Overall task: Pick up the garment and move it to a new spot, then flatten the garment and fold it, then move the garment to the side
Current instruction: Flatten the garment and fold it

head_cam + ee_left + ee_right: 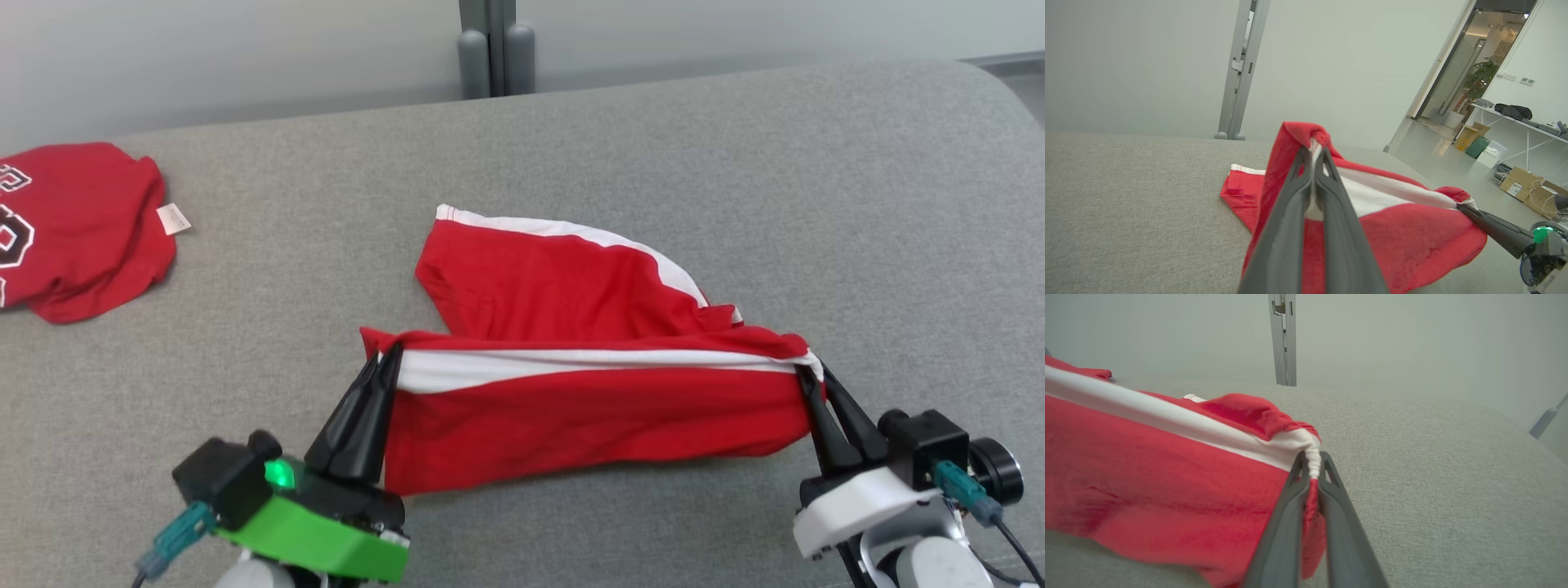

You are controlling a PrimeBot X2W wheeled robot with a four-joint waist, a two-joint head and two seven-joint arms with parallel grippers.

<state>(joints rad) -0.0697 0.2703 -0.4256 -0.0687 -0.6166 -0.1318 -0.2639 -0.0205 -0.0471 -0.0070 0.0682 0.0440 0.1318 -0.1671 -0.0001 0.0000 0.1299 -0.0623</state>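
Head view: left claw [390, 355] pressed shut on the left end of the red-and-white garment [571, 416], right claw [810, 374] pinching the right end. Garment stretched between them mid-worktop [653, 147], far part lying flat. Second red shirt [77, 229] far left, cut off by frame.
Left wrist: left claw tight on bunched cloth, tips half buried.
Right wrist: right claw clamped on gathered white band; garment runs out of frame.

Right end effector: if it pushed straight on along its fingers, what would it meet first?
The red and white garment itself: the right end effector is shut on its bunched corner. Past that fold the line seems to reach the grey fabric surface, though depth is unclear.
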